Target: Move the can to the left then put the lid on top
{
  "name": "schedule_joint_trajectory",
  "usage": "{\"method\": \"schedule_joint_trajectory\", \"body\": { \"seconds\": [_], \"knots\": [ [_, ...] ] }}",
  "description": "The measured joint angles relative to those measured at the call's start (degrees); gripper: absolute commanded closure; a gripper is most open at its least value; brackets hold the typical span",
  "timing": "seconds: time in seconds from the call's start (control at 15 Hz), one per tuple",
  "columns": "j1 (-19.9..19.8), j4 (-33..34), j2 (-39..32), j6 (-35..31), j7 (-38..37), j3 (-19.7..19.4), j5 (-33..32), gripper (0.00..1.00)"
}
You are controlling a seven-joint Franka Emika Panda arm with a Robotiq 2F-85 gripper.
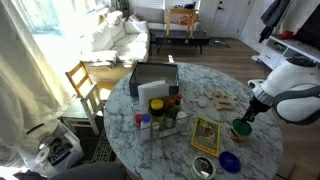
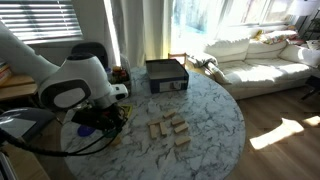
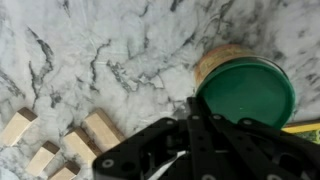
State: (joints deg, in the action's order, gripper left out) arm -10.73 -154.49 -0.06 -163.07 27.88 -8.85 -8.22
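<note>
tool [image 3: 191, 108] shut, hold unclear (tips at lid [image 3: 246, 90] edge) | lid atop can [image 3: 214, 58], offset

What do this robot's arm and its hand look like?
The arm is made of thick, rounded white shells with dark grey bands at the joints. Its gripper is black, with angular, linked fingers. In an exterior view, dark cables trail beside the arm.

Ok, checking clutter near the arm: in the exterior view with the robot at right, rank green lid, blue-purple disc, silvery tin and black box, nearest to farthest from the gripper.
1. green lid, right under the gripper.
2. blue-purple disc, just in front of the lid.
3. silvery tin, beyond that disc, image-left.
4. black box, far across at the back.
</note>
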Motion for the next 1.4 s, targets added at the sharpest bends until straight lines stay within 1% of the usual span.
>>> {"method": "schedule_joint_trajectory", "body": {
  "seconds": [0.27,0.33,0.4,0.47,0.53,0.67,1.13,1.2,1.4],
  "knots": [
    [0.0,0.0,-0.5,0.0,-0.6,-0.2,-0.9,1.0],
    [0.0,0.1,-0.6,0.0,-1.0,-0.3,-1.4,0.93],
    [-0.1,0.1,-0.7,0.0,-1.3,-0.3,-1.8,0.73],
    [-0.1,0.1,-0.8,0.0,-1.5,-0.3,-2.2,0.68],
    [-0.1,0.1,-0.9,0.0,-1.8,-0.4,-2.6,0.68],
    [-0.1,0.1,-0.9,0.0,-1.9,-0.4,-2.7,0.56],
    [0.0,0.2,-0.2,0.0,-1.8,-0.2,-2.6,0.04],
    [0.0,0.2,0.0,0.0,-1.8,-0.2,-2.6,0.01],
    [0.0,0.2,1.6,0.0,-1.8,-0.2,-2.6,0.0]
  ]
}}
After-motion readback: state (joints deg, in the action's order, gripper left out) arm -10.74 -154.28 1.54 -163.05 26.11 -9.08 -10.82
